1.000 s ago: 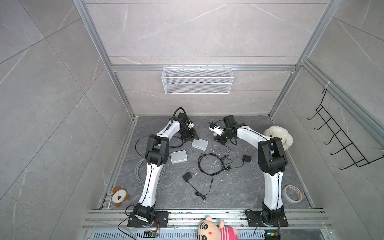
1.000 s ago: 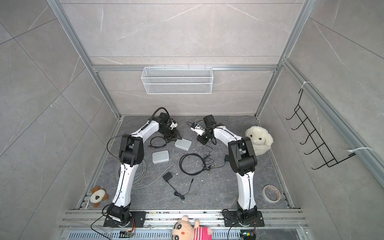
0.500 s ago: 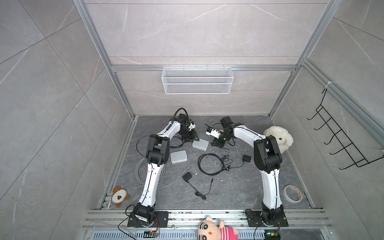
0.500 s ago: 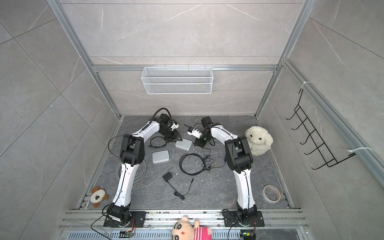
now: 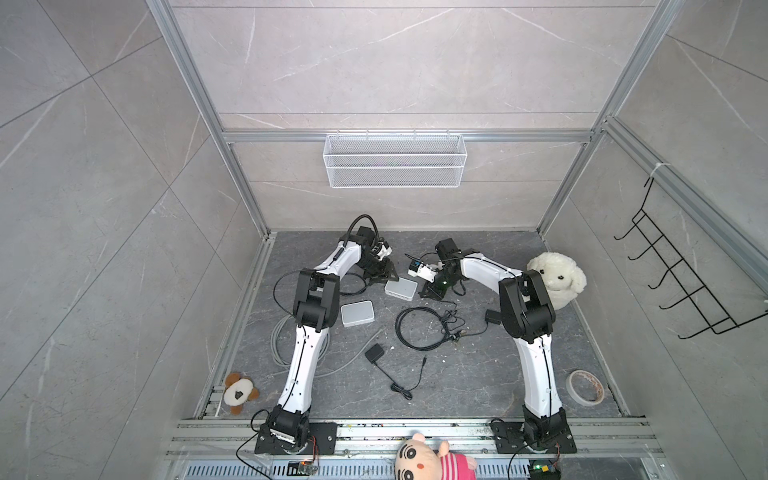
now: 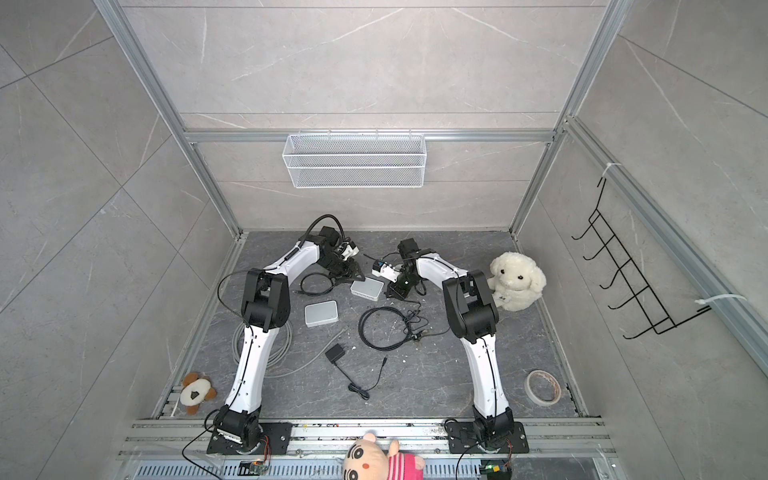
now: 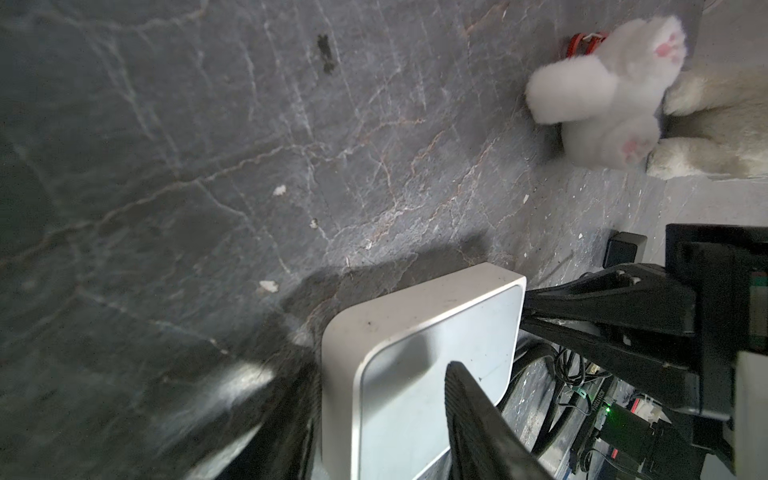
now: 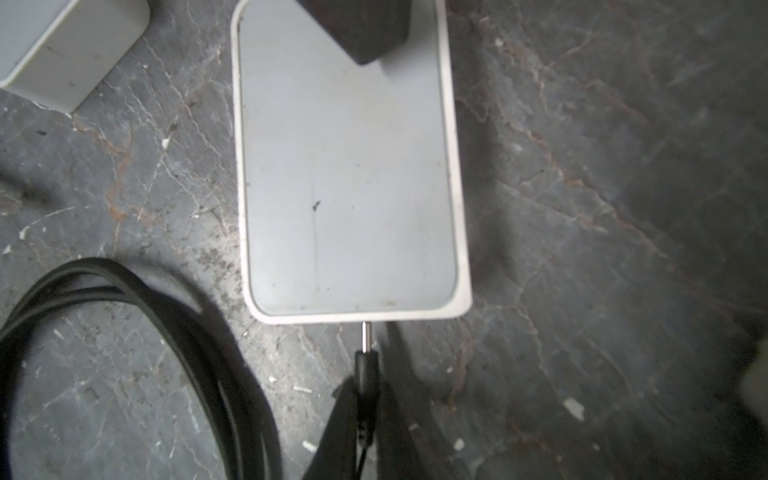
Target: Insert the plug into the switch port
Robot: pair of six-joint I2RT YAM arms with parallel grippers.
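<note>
The switch (image 5: 401, 289) lies flat on the table (image 5: 465, 374), toward the far middle, with its long axis running left to right. The left gripper (image 7: 376, 370) holds its left end: one finger (image 7: 469, 399) lies over the top face, while the other jaw sits against the side wall. The right gripper (image 8: 365, 395) has its jaws pinched narrow on the black plug (image 8: 365, 368). The plug points left along the switch's long axis, and its metal tip meets the right end wall. Whether the tip has entered the port cannot be seen.
</note>
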